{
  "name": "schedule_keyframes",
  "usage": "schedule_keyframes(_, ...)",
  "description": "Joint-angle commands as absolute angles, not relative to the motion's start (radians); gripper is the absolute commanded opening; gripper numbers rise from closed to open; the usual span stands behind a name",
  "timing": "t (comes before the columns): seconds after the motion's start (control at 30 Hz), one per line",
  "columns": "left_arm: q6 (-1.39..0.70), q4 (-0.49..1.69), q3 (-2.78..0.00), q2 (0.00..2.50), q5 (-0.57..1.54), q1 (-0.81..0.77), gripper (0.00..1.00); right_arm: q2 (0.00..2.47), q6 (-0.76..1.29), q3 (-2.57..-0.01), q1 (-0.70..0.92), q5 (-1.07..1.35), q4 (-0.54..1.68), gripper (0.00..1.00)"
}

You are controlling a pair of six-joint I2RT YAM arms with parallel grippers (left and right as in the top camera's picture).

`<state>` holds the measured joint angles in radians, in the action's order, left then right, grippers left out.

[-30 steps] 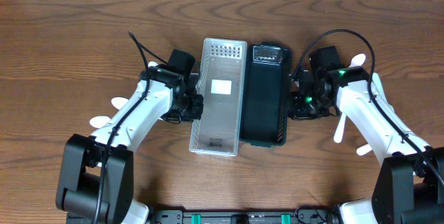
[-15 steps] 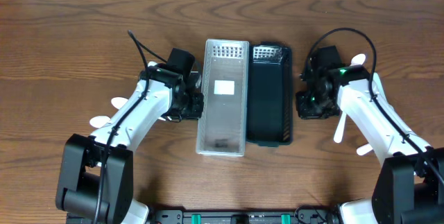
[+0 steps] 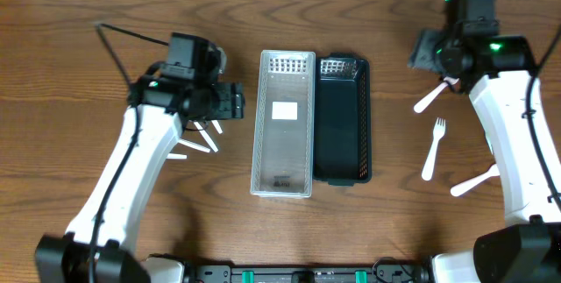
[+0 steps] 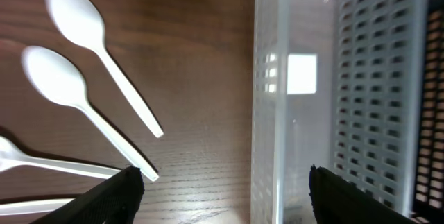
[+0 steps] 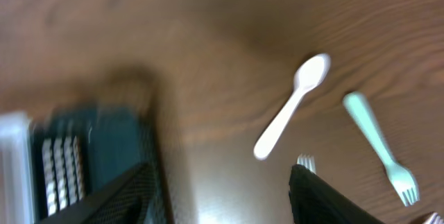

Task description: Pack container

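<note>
Jaws of the left gripper [image 4: 223, 182] stand wide apart and empty over the left wall of the clear perforated basket [image 4: 267, 113], with white plastic spoons [image 4: 55, 78] lying close together just beside. Right gripper [image 5: 218, 175], also wide and empty, hangs well right of the dark basket [image 5: 97, 154], above a white spoon [image 5: 291, 106] near a fork [image 5: 380, 144]. Likely trouble: a finger clips a light basket wall and shoves it, or closes on two crowded spoons, whose thin flat handles slip on the wooden table [image 3: 88, 20].
</note>
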<state>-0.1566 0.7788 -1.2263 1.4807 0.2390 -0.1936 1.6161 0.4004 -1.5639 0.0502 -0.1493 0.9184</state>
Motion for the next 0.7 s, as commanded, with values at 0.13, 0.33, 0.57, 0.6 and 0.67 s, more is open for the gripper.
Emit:
schedule_keyframes(0.13, -0.150, 0.780, -1.243, 1.406, 0.234, -0.162, 0.97, 1.754, 0.591, -1.575, -0.105, -0.183, 0.841, 0.70)
schedule_keyframes(0.33, -0.150, 0.780, -1.243, 1.402, 0.234, -0.155, 0.98, 1.922, 0.646, -1.575, -0.159, -0.151, 0.848, 0.77)
schedule_keyframes(0.57, -0.150, 0.780, -1.243, 1.402, 0.234, -0.155, 0.98, 2.047, 0.677, -1.575, -0.183, -0.101, 0.822, 0.74)
schedule_keyframes(0.6, -0.151, 0.780, -1.243, 1.402, 0.234, -0.155, 0.98, 2.061, 0.677, -1.575, -0.184, -0.099, 0.815, 0.74)
schedule_keyframes(0.67, -0.151, 0.780, -1.243, 1.402, 0.234, -0.155, 0.98, 2.078, 0.677, -1.575, -0.184, -0.100, 0.806, 0.73)
